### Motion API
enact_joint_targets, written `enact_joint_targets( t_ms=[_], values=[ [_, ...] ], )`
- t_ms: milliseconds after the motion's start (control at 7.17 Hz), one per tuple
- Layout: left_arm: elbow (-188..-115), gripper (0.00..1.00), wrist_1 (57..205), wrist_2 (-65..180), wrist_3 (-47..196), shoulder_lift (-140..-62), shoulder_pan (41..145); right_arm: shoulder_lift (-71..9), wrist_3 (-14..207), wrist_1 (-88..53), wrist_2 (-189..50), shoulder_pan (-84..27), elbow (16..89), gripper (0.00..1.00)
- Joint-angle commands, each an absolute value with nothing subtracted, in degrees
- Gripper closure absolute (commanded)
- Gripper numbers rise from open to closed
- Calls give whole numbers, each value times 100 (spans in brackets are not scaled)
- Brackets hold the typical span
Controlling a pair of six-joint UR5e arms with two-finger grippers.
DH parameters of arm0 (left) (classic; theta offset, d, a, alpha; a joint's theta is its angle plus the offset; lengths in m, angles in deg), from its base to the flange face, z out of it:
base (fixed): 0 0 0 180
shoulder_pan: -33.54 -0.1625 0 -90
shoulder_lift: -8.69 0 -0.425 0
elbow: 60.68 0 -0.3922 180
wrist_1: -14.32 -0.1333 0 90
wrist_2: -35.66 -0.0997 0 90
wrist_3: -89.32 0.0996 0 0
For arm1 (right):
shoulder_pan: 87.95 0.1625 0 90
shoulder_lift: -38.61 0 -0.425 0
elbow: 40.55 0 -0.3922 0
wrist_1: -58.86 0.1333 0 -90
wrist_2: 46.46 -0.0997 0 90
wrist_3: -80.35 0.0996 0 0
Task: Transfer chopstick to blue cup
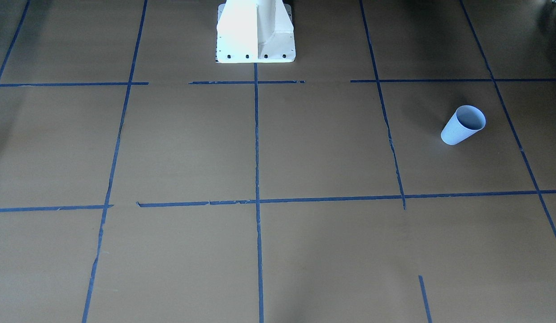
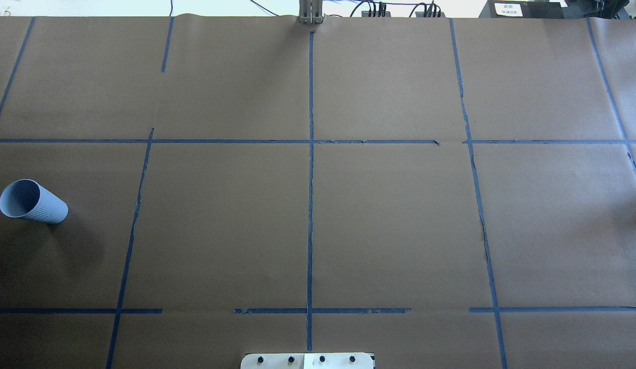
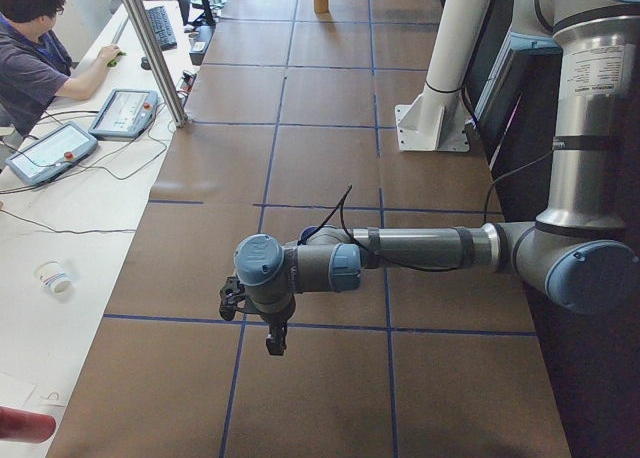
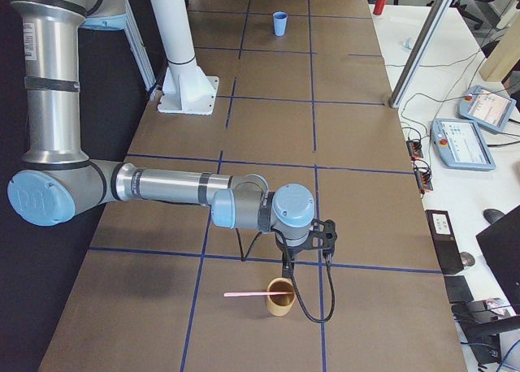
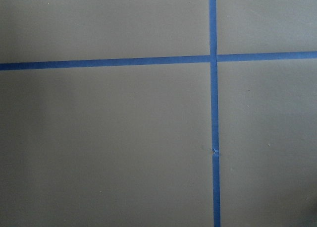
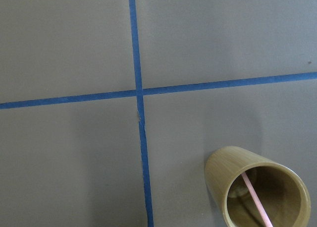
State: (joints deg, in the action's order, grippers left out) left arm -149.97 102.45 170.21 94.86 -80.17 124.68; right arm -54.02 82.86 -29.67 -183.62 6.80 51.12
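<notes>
Brown paper covers the table (image 4: 268, 136), where the right gripper (image 4: 286, 273), which is wide open, should pinch the chopstick (image 4: 246, 293) outside the tan cup (image 4: 280, 303).

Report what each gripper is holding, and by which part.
Nothing appears held. The chopstick leans in the tan cup, apart from the right gripper; the left gripper hangs over the table.

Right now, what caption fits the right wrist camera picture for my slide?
A pink chopstick rests inside a tan wooden cup beside crossing blue tape lines.
</notes>
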Motion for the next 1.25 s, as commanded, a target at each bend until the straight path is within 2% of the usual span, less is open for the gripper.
enact_joint_targets(
  t_ms=[0,836,1115],
  values=[
    [-14997,0,10264,17022,9486,-8017,12468,-5402,8334,-2965,-18357,671,5120,0],
    [-15041,0,10317,17075,9486,-7972,12468,-5402,8343,-2912,-18409,671,5120,0],
    [-15496,0,10309,17084,9407,-7937,12468,-5402,8343,-2903,-18409,671,5121,0]
  ],
)
